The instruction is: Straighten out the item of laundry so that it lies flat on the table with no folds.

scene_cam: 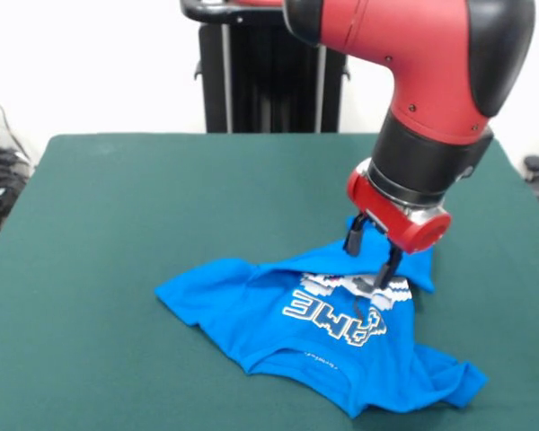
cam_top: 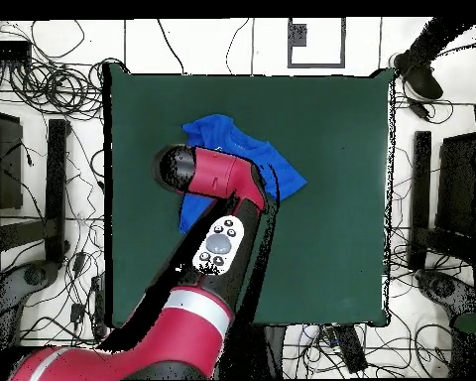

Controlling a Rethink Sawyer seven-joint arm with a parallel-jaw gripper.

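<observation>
The job is only partly done. The blue T-shirt (scene_cam: 314,332) lies rumpled on the green worktop (scene_cam: 117,233), its far edge folded over the print. The fingers (scene_cam: 374,254) are open above the shirt, not gripping it; it spreads below them.

Even, bright light from above leaves the dark green felt worktop (scene_cam: 117,269) matte and free of glare, draws a glossy sheen along the red and black robot arm (scene_cam: 404,40), casts only soft shadow under the crumpled bright blue T-shirt (scene_cam: 278,328), and washes the far wall white.
</observation>
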